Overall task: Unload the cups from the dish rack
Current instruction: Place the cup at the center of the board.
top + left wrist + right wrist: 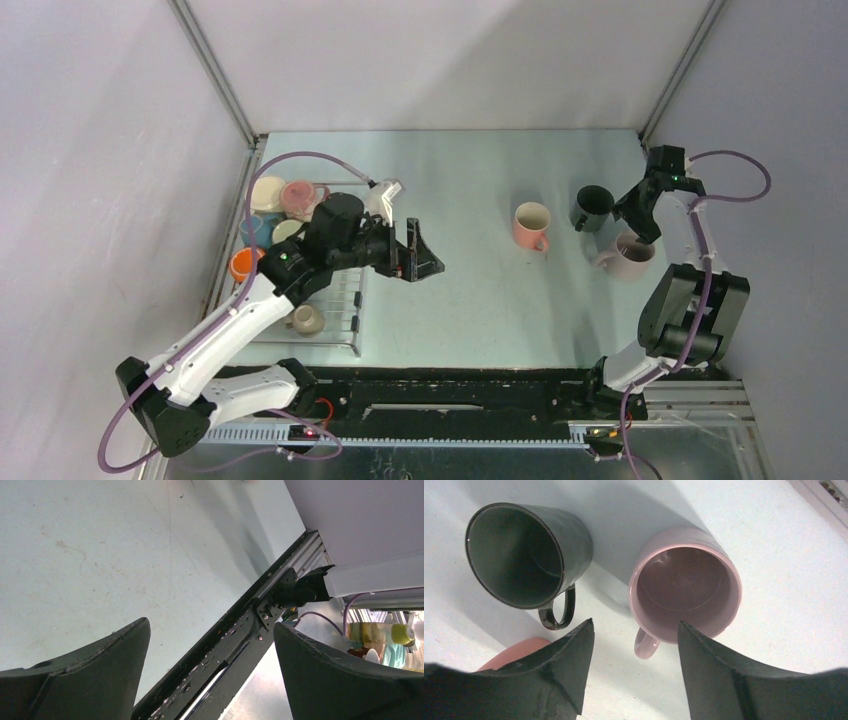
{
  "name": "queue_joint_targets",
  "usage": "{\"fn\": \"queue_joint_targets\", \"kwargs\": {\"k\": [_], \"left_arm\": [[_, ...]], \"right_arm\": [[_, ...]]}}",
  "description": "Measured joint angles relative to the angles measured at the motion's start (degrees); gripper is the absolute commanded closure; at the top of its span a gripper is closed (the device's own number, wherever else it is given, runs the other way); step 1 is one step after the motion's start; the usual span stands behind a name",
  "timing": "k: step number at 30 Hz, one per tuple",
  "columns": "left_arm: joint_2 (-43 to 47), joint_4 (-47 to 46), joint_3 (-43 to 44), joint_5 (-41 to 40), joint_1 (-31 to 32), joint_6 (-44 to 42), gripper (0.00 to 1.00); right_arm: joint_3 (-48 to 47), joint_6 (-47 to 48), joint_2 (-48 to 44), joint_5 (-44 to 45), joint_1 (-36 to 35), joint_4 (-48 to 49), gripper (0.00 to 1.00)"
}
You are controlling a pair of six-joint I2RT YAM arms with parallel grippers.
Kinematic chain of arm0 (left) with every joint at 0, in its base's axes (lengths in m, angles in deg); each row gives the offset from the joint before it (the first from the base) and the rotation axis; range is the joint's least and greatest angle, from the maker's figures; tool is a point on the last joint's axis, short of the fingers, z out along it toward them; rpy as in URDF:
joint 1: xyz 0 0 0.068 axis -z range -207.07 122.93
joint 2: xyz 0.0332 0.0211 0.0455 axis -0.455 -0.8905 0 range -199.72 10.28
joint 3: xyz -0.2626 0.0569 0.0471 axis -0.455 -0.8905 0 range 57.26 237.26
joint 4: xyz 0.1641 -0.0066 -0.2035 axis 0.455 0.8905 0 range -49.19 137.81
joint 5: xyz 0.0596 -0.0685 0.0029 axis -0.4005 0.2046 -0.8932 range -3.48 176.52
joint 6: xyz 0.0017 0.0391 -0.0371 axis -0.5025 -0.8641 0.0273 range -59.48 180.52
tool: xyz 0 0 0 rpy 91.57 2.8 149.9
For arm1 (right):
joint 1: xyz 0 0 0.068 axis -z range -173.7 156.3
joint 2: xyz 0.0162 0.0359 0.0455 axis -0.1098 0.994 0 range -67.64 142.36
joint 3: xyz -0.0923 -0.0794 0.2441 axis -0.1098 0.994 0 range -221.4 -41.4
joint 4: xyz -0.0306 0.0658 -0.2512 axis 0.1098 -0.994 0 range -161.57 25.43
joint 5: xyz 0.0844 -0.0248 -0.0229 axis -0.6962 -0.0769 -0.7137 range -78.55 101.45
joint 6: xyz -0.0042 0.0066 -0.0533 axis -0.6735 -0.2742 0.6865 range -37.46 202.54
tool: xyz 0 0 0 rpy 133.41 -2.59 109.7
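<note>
The wire dish rack (342,305) lies at the table's left edge. It holds several cups: cream (267,190), pink (298,197), light blue (254,230), pale green (288,231), orange (242,265) and a cream one lying near the front (306,320). A salmon mug (532,226), a dark grey mug (593,206) and a pale pink mug (631,257) stand upright on the table at the right. My left gripper (420,255) (210,630) is open and empty, above the table right of the rack. My right gripper (628,222) (634,630) is open and empty above the pale pink mug's (686,585) handle, beside the dark mug (524,555).
A black rail (450,392) runs along the table's near edge and shows in the left wrist view (235,645). Grey walls with metal corner posts (215,75) close in the table on three sides. The salmon mug's edge shows in the right wrist view (511,652).
</note>
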Motion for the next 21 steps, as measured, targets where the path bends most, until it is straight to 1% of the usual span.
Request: {"fn": "queue_joint_targets", "kwargs": {"k": [7, 9, 13, 21], "left_arm": [[-1.03, 0.0, 1.64, -0.17, 0.0, 0.0, 0.0], [-1.64, 0.0, 2.4, -0.2, 0.0, 0.02, 0.0], [-2.58, 0.28, 4.02, -0.59, 0.0, -0.02, 0.0], [-3.43, 0.81, 6.62, -4.28, 0.0, -0.04, 0.0]], "right_arm": [[-0.02, 0.48, -3.17, -0.22, 0.11, -0.87, 0.09], [-0.04, 0.52, -4.44, -0.31, 0.11, -1.4, 0.01], [-1.16, 0.7, -7.19, -0.52, 0.07, -2.84, 0.0], [-1.68, 1.31, -13.35, -0.72, -1.9, -4.09, 0.0]]}}
